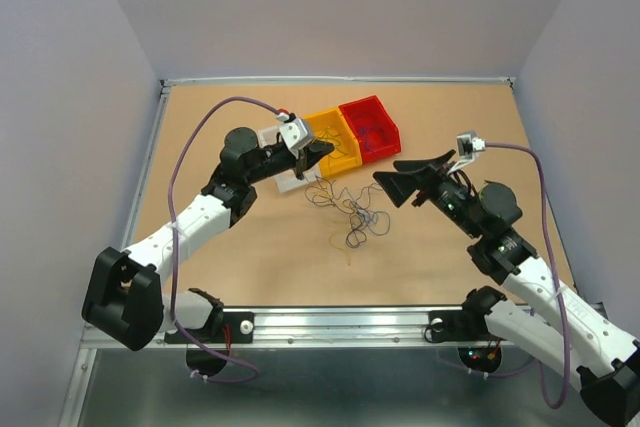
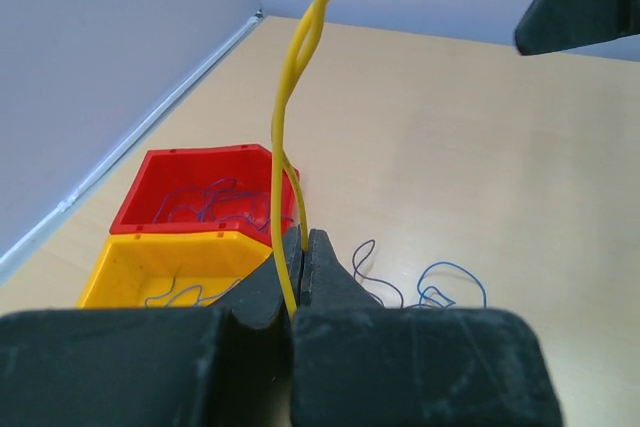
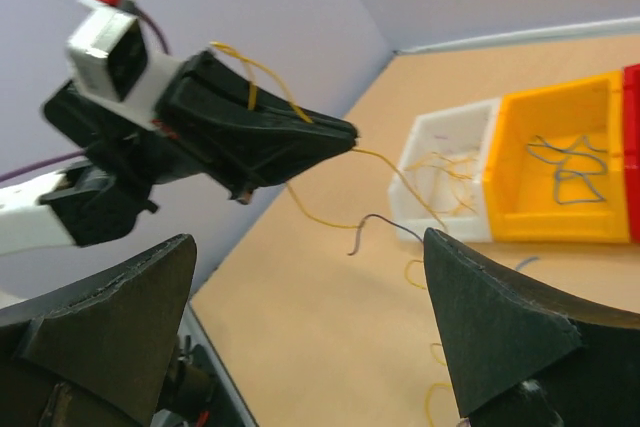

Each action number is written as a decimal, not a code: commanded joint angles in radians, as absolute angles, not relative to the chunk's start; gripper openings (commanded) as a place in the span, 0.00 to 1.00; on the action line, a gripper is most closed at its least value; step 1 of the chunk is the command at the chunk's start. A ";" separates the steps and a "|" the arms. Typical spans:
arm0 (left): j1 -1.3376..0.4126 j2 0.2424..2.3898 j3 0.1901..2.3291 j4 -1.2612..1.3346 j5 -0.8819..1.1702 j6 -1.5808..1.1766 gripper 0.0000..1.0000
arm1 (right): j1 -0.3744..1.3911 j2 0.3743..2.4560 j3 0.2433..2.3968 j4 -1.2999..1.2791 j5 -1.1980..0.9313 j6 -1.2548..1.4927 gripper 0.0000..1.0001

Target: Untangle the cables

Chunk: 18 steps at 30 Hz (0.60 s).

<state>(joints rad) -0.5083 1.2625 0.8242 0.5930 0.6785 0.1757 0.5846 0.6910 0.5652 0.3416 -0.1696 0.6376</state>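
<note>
My left gripper (image 2: 303,237) is shut on a yellow cable (image 2: 285,117) that loops upward past its tips. In the top view this gripper (image 1: 328,147) hovers near the yellow bin (image 1: 345,159). The rest of the cables (image 1: 352,215) lie in a loose tangle of yellow, blue and dark strands on the table between the arms. My right gripper (image 1: 388,171) stands open to the right of the tangle, facing the left gripper (image 3: 250,132). Nothing sits between its fingers (image 3: 490,337). A dark cable (image 3: 372,225) hangs from the held yellow strand.
Three bins stand in a row at the back: a white bin (image 3: 450,172) holding yellow strands, the yellow one (image 3: 520,222) holding grey strands, and a red bin (image 2: 150,182) holding blue strands. Blue loops (image 2: 445,282) lie on the table. Walls enclose three sides.
</note>
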 commanded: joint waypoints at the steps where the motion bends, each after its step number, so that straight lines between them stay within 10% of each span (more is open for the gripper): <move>1: -0.505 1.200 0.821 0.614 0.686 0.181 0.00 | 0.591 0.753 0.701 0.209 -0.092 0.535 1.00; 15: -0.508 1.203 0.917 0.532 0.772 0.100 0.00 | 0.591 0.925 0.595 0.328 -0.130 0.434 1.00; 18: -0.508 1.215 0.937 0.529 0.773 0.083 0.00 | 0.592 0.960 0.592 0.350 -0.159 0.434 0.84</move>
